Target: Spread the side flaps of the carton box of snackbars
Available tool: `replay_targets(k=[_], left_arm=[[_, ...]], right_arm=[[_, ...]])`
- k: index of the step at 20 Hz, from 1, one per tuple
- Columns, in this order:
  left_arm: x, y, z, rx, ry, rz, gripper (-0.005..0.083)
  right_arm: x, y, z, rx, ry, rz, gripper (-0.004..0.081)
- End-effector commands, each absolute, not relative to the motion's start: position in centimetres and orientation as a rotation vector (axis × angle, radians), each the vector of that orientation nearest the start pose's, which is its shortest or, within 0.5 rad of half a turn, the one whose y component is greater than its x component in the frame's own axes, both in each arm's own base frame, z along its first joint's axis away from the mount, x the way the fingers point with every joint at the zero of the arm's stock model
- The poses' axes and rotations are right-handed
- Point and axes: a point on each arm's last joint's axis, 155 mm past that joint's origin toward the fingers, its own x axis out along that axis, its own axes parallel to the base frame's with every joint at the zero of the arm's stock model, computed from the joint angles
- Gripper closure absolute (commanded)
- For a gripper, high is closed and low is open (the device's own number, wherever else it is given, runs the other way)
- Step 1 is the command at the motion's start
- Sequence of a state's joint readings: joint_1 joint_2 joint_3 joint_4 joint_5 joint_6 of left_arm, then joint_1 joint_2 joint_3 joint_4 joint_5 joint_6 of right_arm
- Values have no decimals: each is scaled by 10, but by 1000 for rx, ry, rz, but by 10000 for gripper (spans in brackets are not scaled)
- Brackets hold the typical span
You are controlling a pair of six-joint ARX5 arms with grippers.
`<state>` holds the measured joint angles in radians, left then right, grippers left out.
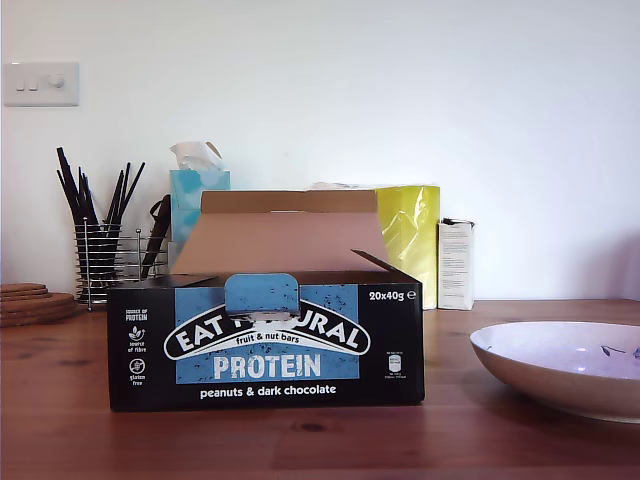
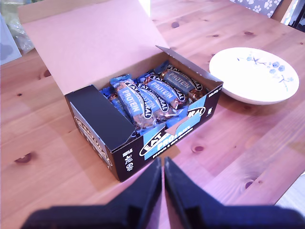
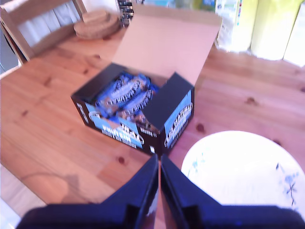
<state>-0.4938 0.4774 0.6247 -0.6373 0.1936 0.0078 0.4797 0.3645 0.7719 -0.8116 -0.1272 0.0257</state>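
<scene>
- Exterior view: the snack bar box point(image 1: 265, 340) stands on the wooden table point(image 1: 320, 440), towards the exterior view's left. Its wide brown lid point(image 1: 285, 232) leans up and back. A white bowl point(image 1: 565, 365) sits at the exterior view's right. Behind the box are a tissue box point(image 1: 197, 195), a wire holder of black sticks point(image 1: 100, 250), a yellow bag point(image 1: 410, 235) and a white carton point(image 1: 456, 263). No arm shows here.
- First wrist view: my first gripper point(image 2: 163, 164) hangs above the table in front of the box point(image 2: 143, 114), fingertips pressed together, holding nothing. One side flap point(image 2: 102, 117) lies folded in over the bars point(image 2: 152, 95); the other side flap point(image 2: 188, 64) stands nearly upright next to the bowl point(image 2: 255, 74).
- Second wrist view: my second gripper point(image 3: 158, 160) is closed and empty, just short of the box corner point(image 3: 157, 143), with the bowl point(image 3: 243, 167) beside it. The nearer flap point(image 3: 167, 98) slants inward over the bars point(image 3: 121, 95).
</scene>
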Motion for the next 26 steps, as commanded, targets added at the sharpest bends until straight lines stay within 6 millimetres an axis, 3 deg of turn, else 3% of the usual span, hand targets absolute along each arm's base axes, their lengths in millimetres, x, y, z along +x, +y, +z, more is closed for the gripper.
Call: replay_targets(k=[1,5,9,15,19,26], left_arm=[[196,-147,198,82,507,-682,797],[206,-160,189,88,589,-709,797],[211,-195,205,-5,640,-827,797],[220,-254,205,-113,711,-1006,797],[243,-278,204,-184,692,-989,797],[290,-302,176,-49,683,-879,797]], right_arm=[[168,114,271,-37,365,598,783],[166,114,263,-45,403,596,783],[166,113,260,-47,414,596,783],[167,114,260,-48,415,596,783],[167,114,260,-48,415,596,783],[167,114,260,-49,414,596,783]])
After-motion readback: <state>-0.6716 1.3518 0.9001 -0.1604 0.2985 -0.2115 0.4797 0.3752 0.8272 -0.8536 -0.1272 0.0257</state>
